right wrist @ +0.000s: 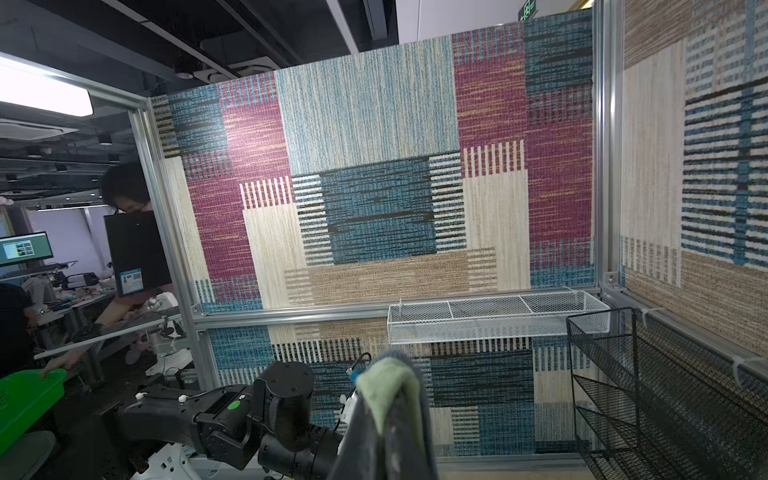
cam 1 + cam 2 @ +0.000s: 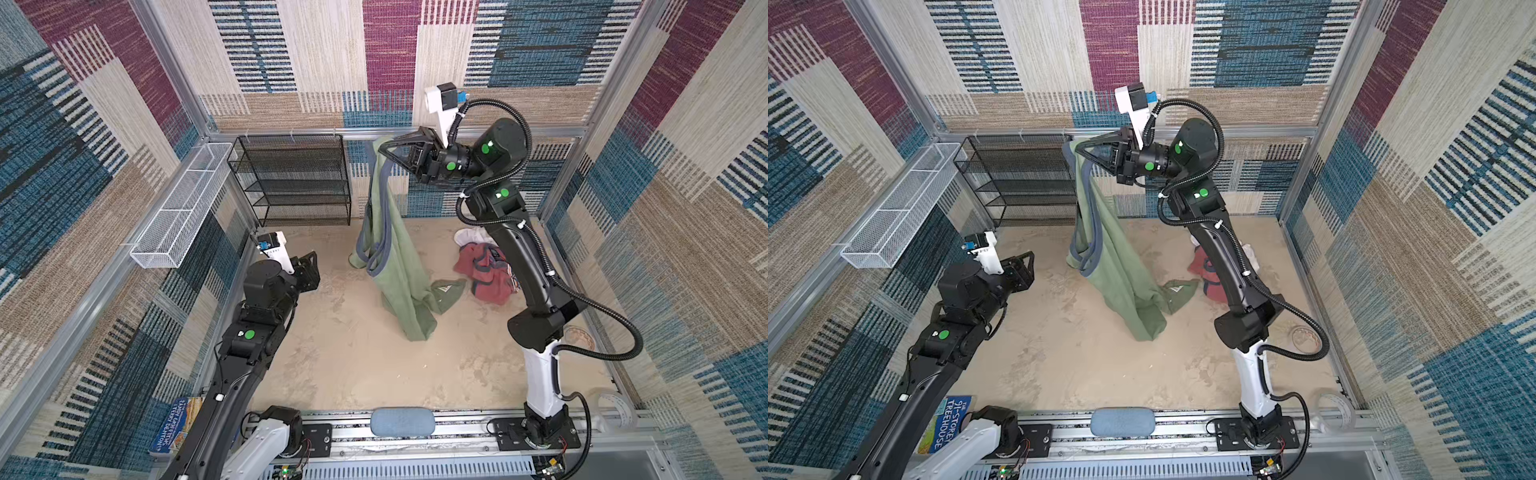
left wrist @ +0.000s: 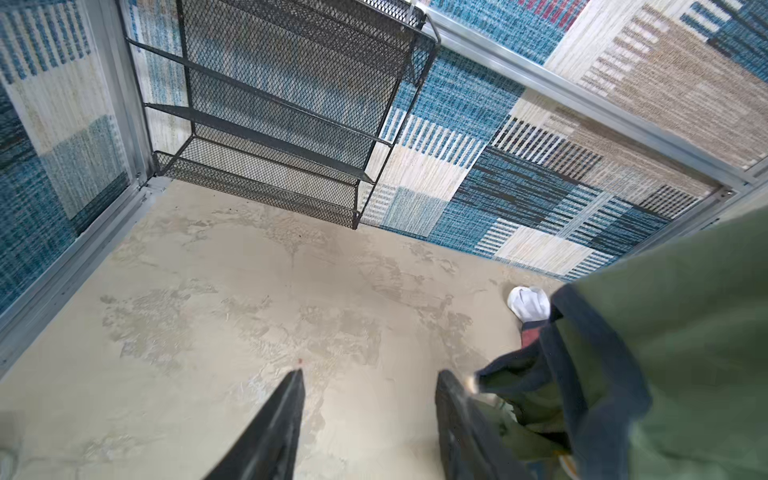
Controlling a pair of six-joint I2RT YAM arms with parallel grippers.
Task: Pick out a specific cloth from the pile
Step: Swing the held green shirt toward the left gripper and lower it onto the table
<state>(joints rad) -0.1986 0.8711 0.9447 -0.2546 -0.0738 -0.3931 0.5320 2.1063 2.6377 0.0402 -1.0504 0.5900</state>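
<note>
- Two fingers of the left hand [image 2: 309,264] stand apart, holding nothing, low at the left.
- Olive-green cloth [image 2: 399,257] hangs mid-scene, its lower end on the surface [image 2: 353,353].
- Right hand [image 2: 388,146], raised, is clamped on the cloth's top.
- Pile [image 2: 486,270] lies just right of the cloth, partly behind the right arm [image 2: 523,257].

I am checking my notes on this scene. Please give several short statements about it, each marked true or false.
1. The right gripper is shut on the large olive-green garment with grey-blue trim. True.
2. That garment hangs fully clear of the beige table. False: its lower end lies on the table.
3. The left gripper is open, its fingers holding nothing. True.
4. The rust-red garment lies in the black mesh shelf. False: it lies on the table beside the white garment.
</note>
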